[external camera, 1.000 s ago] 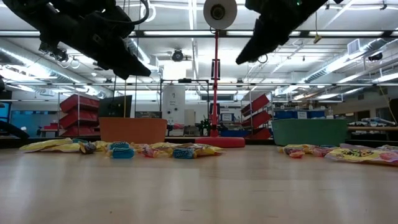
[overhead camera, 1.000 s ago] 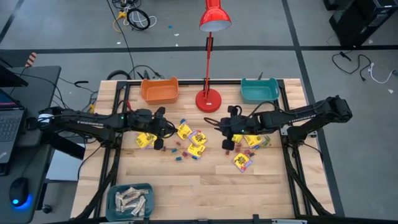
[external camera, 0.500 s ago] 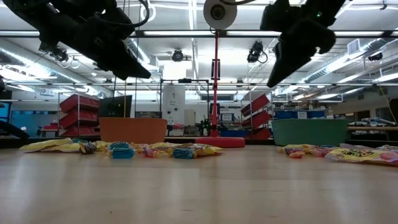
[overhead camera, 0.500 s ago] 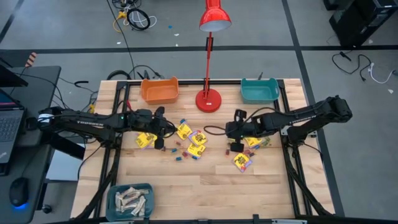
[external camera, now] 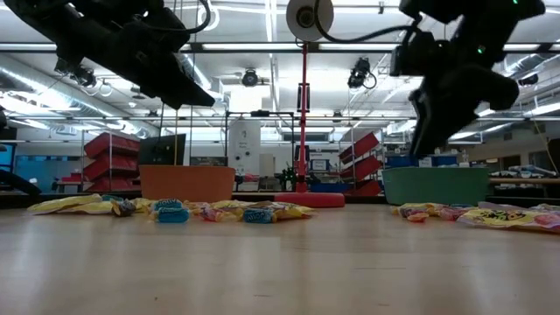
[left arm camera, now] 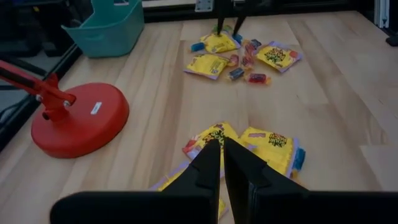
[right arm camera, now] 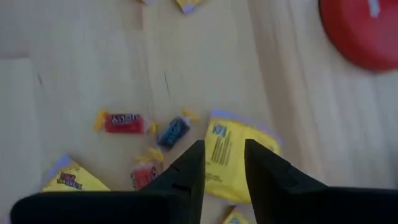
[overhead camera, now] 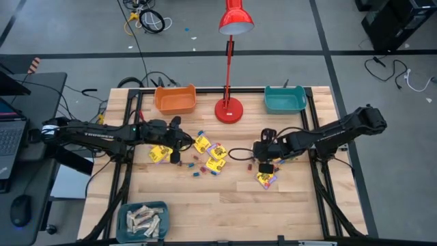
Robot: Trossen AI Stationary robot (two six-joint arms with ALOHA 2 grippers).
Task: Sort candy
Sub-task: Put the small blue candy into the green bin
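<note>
— Many small wrapped sweets [overhead camera: 208, 156], then? What are they like?

— Mostly flat, square yellow packets with dark print and crinkled, glossy film, mixed with tiny red, blue and brown twist-wrapped pieces. They lie in two loose scatters on the pale wooden plank worktop [overhead camera: 205, 205]: one left of centre, one right of centre. A teal plastic tray at the near left corner [overhead camera: 143, 221] holds pale beige bars.

— And the other containers?

— An orange plastic bin [overhead camera: 175, 99] and a teal plastic bin [overhead camera: 285, 99], both rectangular with smooth walls, stand at the far edge. Between them is a red desk lamp with a round, glossy base [overhead camera: 229, 109].

— Where is the right hand?

— The right hand [right arm camera: 222, 163] hangs over the right scatter, pointing steeply down. Its dark fingers stand a little apart with nothing between them. Just beneath lies a yellow packet with a purple edge [right arm camera: 235, 158]; a red piece [right arm camera: 123, 122] and a blue piece [right arm camera: 173, 131] lie just beside it.

— The left hand?

— The left hand [left arm camera: 222, 163] hovers above the left scatter, its two dark fingers pressed together, holding nothing. Yellow packets [left arm camera: 267, 144] lie on the wood right under the tips.
</note>
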